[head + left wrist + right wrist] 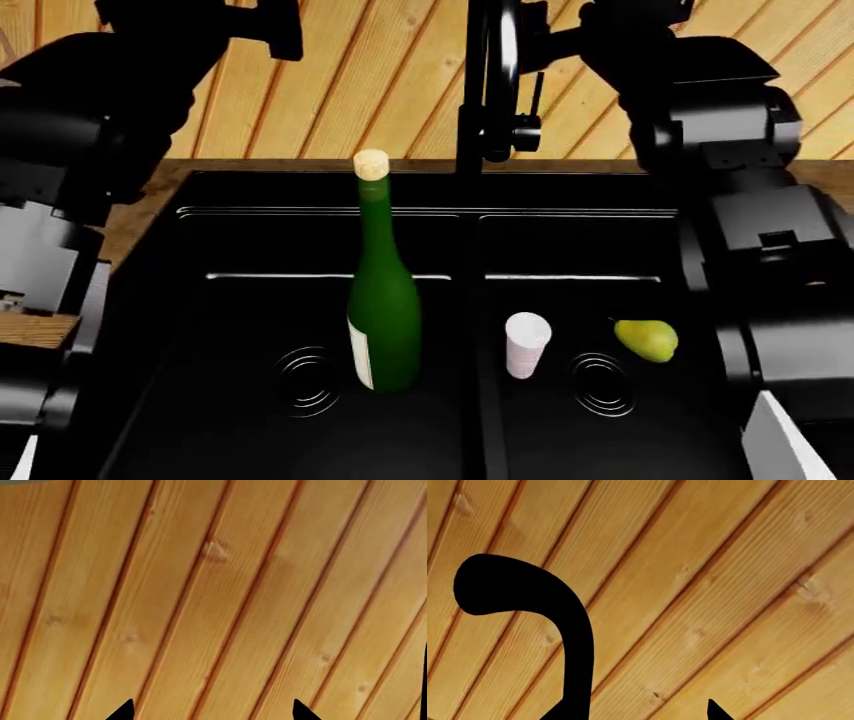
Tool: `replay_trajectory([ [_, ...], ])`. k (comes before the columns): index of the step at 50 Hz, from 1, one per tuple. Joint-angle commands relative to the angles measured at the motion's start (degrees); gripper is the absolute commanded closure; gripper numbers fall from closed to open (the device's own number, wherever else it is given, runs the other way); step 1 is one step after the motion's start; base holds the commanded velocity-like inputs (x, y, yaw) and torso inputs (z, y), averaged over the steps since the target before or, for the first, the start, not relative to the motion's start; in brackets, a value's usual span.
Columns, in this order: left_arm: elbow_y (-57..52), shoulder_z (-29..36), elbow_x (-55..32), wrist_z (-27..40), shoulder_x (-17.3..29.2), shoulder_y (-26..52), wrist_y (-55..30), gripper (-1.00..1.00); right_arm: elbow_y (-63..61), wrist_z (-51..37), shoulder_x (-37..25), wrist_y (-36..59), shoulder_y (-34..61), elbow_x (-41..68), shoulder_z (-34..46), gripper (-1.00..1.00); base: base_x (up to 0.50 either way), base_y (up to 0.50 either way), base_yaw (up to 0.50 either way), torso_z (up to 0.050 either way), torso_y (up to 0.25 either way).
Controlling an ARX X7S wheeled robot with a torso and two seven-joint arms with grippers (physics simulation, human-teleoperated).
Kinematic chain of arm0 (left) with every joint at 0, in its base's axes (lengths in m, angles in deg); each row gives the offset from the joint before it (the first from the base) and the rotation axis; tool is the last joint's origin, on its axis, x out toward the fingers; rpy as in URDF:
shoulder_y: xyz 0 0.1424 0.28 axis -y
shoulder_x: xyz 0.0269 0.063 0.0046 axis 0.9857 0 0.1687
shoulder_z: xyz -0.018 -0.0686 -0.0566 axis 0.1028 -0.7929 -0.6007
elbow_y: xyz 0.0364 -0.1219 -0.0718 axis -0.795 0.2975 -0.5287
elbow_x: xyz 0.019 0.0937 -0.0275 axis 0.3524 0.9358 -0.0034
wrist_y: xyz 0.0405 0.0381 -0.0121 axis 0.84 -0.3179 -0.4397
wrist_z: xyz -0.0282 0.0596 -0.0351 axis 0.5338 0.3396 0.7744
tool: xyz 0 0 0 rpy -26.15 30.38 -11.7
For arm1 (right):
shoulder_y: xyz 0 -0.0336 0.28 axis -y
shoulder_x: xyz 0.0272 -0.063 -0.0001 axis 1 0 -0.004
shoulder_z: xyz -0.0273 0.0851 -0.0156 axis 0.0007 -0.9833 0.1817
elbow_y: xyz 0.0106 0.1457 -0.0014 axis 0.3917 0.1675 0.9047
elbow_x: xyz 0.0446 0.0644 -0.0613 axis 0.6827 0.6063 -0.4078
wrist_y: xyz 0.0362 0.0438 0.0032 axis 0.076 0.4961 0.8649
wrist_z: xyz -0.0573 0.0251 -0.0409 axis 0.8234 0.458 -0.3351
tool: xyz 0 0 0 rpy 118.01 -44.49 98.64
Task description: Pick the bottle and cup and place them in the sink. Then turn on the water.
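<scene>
My left fingers point(128, 711) show only as two dark tips set apart, nothing between them, facing the plank wall point(220, 590). On my right, one tip point(715, 711) shows beside the curved faucet point(570, 630); whether that pair is apart or together I cannot tell.

The bottle point(383, 310) stands upright in the left basin of the sink point(267, 225), beside its drain. The cup point(527, 345) sits in the right basin, just left of that drain, with a yellow-green fruit point(647, 340) near it.

Both are placed, I judge, so only the water remains. The faucet's small side lever point(527, 130) looks rigid, smooth and slippery; I would nudge its end rather than pinch it.
</scene>
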Motion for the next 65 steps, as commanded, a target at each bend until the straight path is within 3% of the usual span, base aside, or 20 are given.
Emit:
replay_trajectory([
  [1, 8.72, 1.06, 2.46, -1.18, -2.8, 3.4, 3.48, -1.0, 1.05, 1.32, 1.53, -0.02, 0.54, -7.99, -8.47, -1.0, 0.0, 0.0, 0.0, 0.0, 0.0],
  [38, 8.2, 0.0, 1.59, -0.05, -2.25, 3.28, 2.85, -1.0, 1.05, 1.02, 1.31, 0.49, 0.82, -10.57, -10.14, -1.0, 0.0, 0.0, 0.0, 0.0, 0.0],
  [65, 7.9, 0.44, 1.74, -0.44, -2.27, 2.9, 2.62, -1.0, 1.05, 1.07, 1.43, 0.79, 0.67, -10.57, -10.06, -1.0, 0.0, 0.0, 0.0, 0.0, -0.088],
])
